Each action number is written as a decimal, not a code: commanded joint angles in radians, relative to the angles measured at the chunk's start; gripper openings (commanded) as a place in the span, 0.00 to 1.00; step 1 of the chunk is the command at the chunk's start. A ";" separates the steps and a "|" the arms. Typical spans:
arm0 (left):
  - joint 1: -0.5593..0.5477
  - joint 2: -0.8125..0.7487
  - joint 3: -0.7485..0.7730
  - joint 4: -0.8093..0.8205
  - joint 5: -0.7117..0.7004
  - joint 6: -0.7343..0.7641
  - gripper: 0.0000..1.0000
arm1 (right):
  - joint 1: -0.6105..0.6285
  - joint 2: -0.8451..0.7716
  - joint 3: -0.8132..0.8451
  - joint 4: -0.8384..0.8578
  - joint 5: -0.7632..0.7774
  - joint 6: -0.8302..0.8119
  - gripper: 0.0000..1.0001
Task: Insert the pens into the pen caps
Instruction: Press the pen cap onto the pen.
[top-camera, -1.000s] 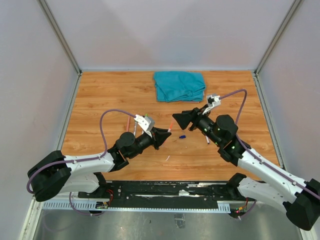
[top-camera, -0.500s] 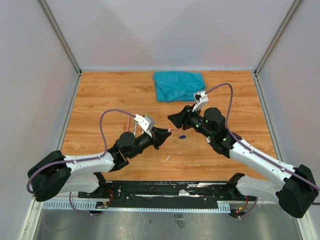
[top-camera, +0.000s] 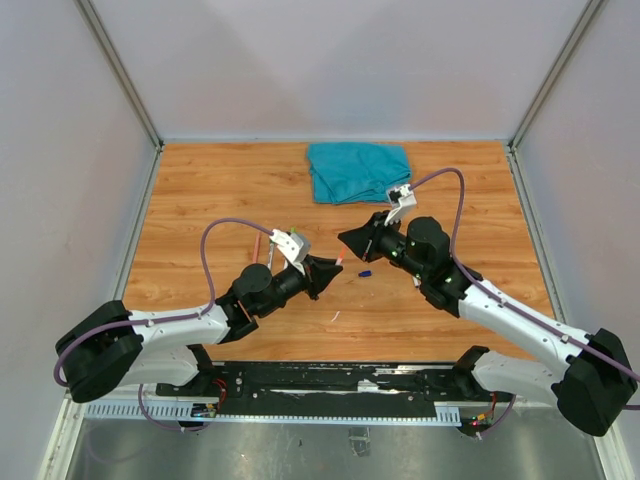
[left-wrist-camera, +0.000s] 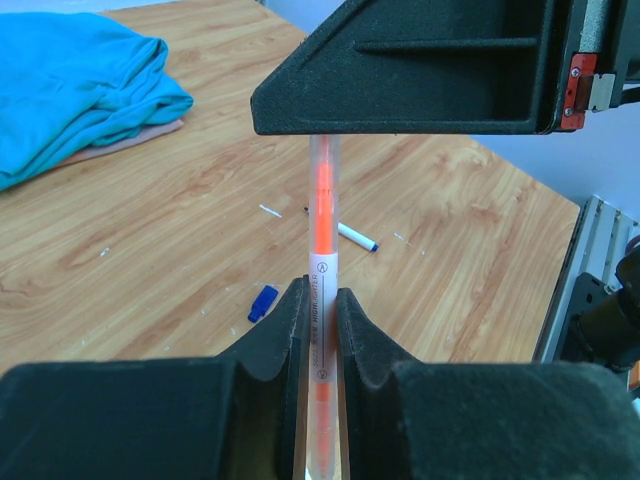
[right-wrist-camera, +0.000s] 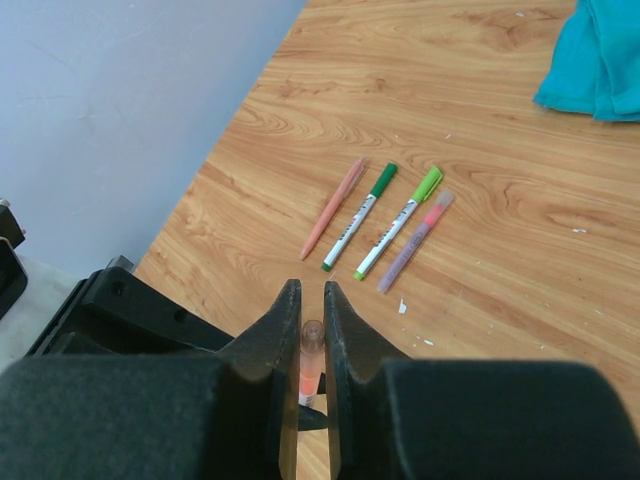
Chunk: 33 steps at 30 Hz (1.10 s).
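Note:
An orange pen (left-wrist-camera: 322, 210) with a clear barrel spans the gap between both grippers above the table. My left gripper (left-wrist-camera: 320, 290) is shut on its printed lower part. My right gripper (right-wrist-camera: 313, 290) is shut on the pen's other, clear rounded end (right-wrist-camera: 311, 335); I cannot tell whether that end is a cap. In the top view the left gripper (top-camera: 325, 272) and right gripper (top-camera: 352, 243) face each other tip to tip. A blue pen cap (left-wrist-camera: 262, 302) lies on the wood beside a white pen with a blue tip (left-wrist-camera: 355, 237).
Several pens lie side by side on the table: salmon (right-wrist-camera: 333, 208), dark green (right-wrist-camera: 358, 216), light green (right-wrist-camera: 398, 222) and purple-pink (right-wrist-camera: 415, 241). A folded teal cloth (top-camera: 358, 172) lies at the back. Small white scraps dot the wood (top-camera: 335, 316).
My right gripper has swung left toward the left gripper and closed from open onto the pen's far end. The left arm has stayed still with the pen.

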 joint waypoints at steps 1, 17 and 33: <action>-0.004 0.004 0.032 0.047 -0.019 0.006 0.00 | 0.012 0.006 -0.033 -0.017 -0.029 -0.013 0.02; -0.004 -0.002 0.025 0.054 -0.028 0.003 0.01 | 0.073 0.014 -0.196 0.061 -0.044 0.070 0.01; -0.004 0.000 0.024 0.057 -0.028 0.003 0.01 | 0.201 0.055 -0.306 0.150 0.062 0.130 0.01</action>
